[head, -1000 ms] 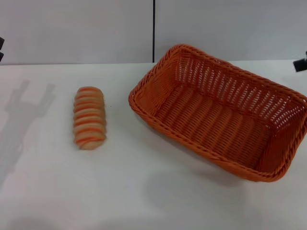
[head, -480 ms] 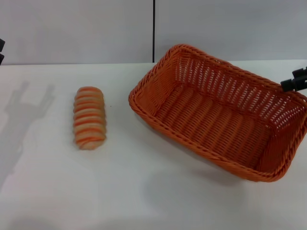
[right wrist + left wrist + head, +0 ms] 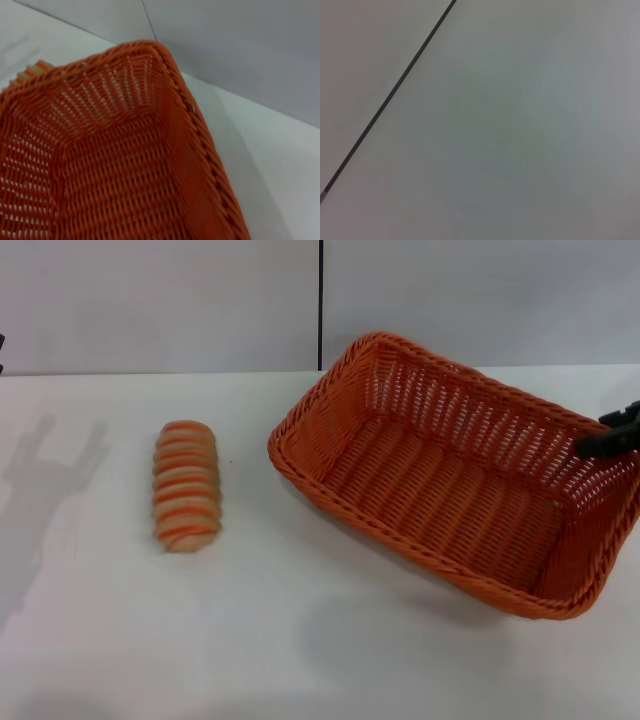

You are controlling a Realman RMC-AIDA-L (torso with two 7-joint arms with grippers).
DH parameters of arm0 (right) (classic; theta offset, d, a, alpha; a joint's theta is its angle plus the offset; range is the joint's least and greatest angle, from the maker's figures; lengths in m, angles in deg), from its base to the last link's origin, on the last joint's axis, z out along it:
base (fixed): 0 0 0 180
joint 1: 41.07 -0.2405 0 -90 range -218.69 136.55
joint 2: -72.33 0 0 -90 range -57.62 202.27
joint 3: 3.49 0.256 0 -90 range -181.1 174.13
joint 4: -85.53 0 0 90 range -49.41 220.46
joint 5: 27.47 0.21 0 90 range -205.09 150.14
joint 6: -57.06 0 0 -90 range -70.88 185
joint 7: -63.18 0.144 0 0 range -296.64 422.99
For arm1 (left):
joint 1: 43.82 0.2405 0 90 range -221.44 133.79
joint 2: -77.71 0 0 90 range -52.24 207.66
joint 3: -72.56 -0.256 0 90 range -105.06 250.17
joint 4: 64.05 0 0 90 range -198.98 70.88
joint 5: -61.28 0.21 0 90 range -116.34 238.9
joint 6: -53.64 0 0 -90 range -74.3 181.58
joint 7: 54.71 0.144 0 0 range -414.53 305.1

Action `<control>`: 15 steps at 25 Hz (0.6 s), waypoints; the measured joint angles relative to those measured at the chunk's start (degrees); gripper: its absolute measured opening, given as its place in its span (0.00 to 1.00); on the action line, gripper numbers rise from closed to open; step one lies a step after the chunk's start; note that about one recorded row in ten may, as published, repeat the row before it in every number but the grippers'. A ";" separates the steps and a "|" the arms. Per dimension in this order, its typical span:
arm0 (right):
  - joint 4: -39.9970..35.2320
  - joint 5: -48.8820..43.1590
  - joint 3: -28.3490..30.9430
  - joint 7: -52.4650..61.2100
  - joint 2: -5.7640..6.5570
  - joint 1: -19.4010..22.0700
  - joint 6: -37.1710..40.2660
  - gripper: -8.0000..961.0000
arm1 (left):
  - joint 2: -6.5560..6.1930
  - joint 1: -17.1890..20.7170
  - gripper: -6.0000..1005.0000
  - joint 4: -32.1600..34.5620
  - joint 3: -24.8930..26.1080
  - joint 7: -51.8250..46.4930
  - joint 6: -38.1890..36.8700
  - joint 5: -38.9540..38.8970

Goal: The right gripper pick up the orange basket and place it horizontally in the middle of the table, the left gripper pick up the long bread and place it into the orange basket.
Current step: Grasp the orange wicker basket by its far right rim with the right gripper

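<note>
The right tool has moved in over the basket's far rim; its grip can't be told. Bread lies apart on open desk.

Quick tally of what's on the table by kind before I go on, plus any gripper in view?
Orange basket: 1
Long bread: 1
Right gripper, at the basket's far right rim: 1
Left gripper: 0 in view
Total: 3
</note>
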 joint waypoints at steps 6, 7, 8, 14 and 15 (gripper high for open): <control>-2.72 -1.42 -0.07 -0.29 -0.38 -0.82 1.24 0.66 | 0.00 0.40 0.84 0.00 0.02 -0.11 -0.22 0.00; -2.53 -1.54 -0.07 -0.32 -0.53 -0.74 1.25 0.64 | 0.00 0.44 0.84 0.00 0.02 -0.12 -0.22 0.00; -2.18 -1.57 -0.08 -0.33 -0.62 -0.63 1.26 0.62 | 0.00 0.44 0.84 0.00 0.02 -0.12 -0.22 0.00; -0.85 -1.61 -0.07 -0.37 -0.71 -0.25 1.10 0.50 | -0.07 0.56 0.84 0.00 0.02 -0.15 -0.19 0.00; -0.79 -1.62 -0.06 -0.77 -0.72 -0.18 1.10 0.48 | -0.06 0.57 0.84 0.00 0.02 -0.15 -0.09 0.00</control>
